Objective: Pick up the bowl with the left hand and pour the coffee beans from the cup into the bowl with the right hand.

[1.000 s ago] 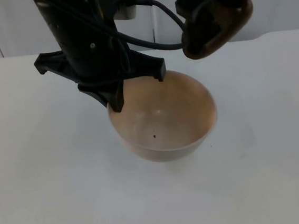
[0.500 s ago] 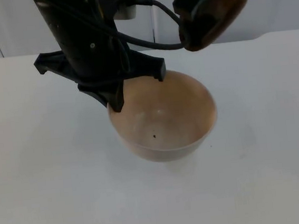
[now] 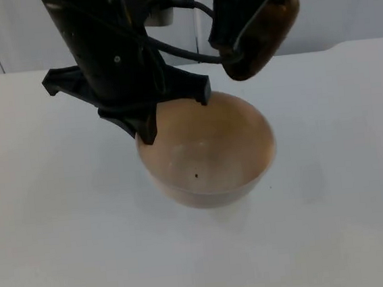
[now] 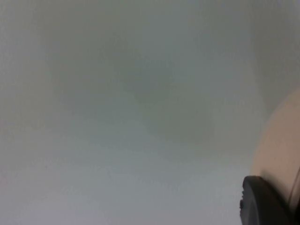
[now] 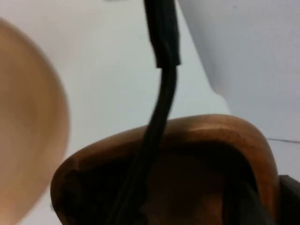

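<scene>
The bowl (image 3: 208,157), pale tan, is seen held above the white bench (image 3: 343,169) by the left gripper (image 3: 150,120), whose fingers are pinched on its rim at 10 o'clock. One dark speck is seen inside it from the top. The brown cup (image 3: 262,33) is held tilted by the right gripper (image 3: 238,34) at 1 o'clock of the bowl, its fingers clamped on it. The cup's dark interior (image 5: 187,187) is seen in the right wrist view, beside the bowl's side (image 5: 28,126).
</scene>
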`<move>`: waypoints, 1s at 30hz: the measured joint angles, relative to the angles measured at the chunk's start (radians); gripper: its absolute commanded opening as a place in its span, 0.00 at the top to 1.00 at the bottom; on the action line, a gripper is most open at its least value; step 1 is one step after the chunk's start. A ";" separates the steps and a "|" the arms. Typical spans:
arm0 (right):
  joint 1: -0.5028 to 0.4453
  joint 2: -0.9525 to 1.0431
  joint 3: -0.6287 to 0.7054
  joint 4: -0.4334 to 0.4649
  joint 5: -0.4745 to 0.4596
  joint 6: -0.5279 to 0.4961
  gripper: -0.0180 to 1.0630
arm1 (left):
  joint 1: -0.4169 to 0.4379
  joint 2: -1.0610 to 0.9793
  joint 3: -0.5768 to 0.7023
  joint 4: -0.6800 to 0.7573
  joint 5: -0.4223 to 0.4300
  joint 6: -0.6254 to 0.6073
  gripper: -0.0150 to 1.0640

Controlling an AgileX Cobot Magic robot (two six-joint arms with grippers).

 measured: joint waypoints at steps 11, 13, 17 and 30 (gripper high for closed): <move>0.020 0.004 -0.002 -0.058 0.030 0.004 0.98 | 0.000 0.000 0.000 0.000 0.002 0.000 0.99; 0.020 0.004 -0.002 -0.058 0.032 0.006 0.98 | 0.000 0.000 0.000 0.000 0.002 0.000 0.99; 0.024 0.004 -0.002 -0.044 0.039 0.027 0.98 | 0.000 0.000 0.000 0.000 0.002 0.000 0.99; 0.024 -0.010 -0.002 0.001 0.043 0.026 0.98 | 0.002 0.000 0.002 0.004 0.006 0.004 0.99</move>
